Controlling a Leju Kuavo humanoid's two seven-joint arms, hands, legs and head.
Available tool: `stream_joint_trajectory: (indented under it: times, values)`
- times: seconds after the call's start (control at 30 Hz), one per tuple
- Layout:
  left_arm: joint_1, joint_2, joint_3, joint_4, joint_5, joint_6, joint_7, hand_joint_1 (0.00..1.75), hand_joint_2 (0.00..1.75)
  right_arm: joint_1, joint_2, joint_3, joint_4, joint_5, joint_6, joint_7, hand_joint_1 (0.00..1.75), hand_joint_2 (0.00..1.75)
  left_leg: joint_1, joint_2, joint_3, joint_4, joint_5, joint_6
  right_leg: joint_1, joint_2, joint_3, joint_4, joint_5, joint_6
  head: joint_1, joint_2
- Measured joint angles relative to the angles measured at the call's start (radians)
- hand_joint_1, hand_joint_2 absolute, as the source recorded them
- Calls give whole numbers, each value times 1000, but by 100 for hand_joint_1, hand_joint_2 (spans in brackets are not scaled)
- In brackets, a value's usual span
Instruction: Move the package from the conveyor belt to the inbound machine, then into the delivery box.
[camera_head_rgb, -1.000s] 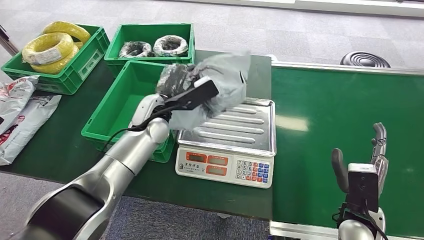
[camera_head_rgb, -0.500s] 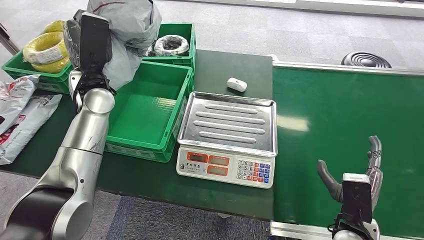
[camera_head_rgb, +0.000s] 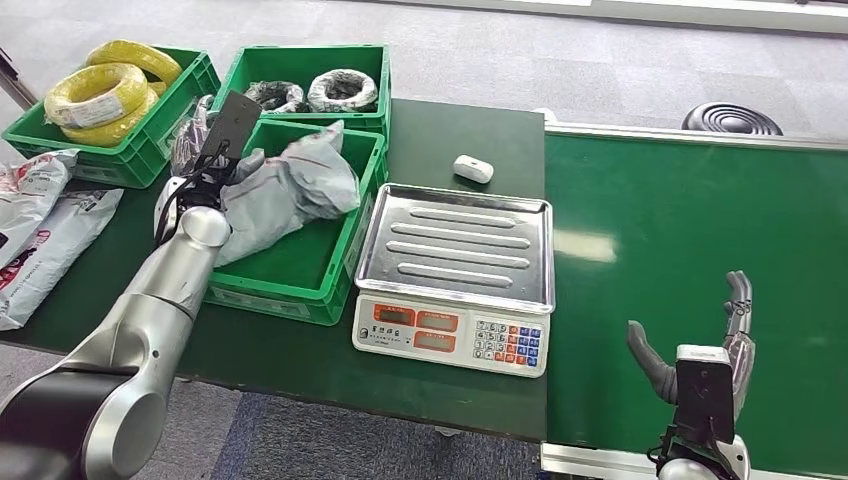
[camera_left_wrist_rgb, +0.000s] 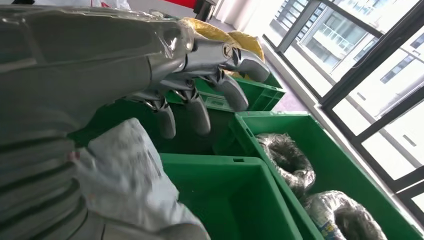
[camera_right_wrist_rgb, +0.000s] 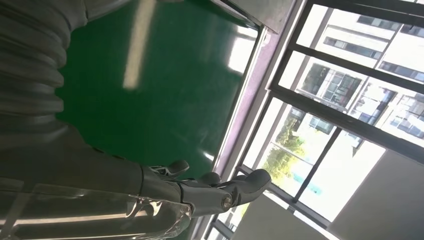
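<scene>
Working over a dark green desk (camera_head_rgb: 440, 125) set against a green conveyor belt (camera_head_rgb: 680, 230); reaching with the left hand (camera_left_wrist_rgb: 190, 60) over the near crate, fingers stretched out and apart, not wrapped round anything, so apparently letting go rather than grasping; leaving the one grey package (camera_head_rgb: 290, 190) slumped inside that delivery box (camera_head_rgb: 300, 300), draped against its left rim beside the wrist, probably because the drop is being finished from that side; judging the task nearly done, with only the withdrawal remaining.

Looking further out: passing one weighing scale (camera_head_rgb: 455, 245), its steel tray bare, presumably serving as the inbound machine; noting one small white object (camera_head_rgb: 473, 168) lying behind it; counting three green crates in all, the far two holding three yellow coils (camera_head_rgb: 100, 95) and two dark coils (camera_head_rgb: 310, 93); seeing printed bags (camera_head_rgb: 40, 220) lying at the desk's left end, number hard to tell.

Hanging the right hand (camera_head_rgb: 700, 345) over the belt, fingers loose and spread, holding nothing, likely waiting for another parcel.
</scene>
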Motion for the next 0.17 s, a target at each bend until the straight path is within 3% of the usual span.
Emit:
stream_joint_trajectory:
  times: [0.17]
  values:
    - [-8,4,11,35,39,-68,-13,0,175,0,-2,2,1,-6,-1,2,0,175,0,0,0,0,0,0,0,0,0,0,0,0,0,0]
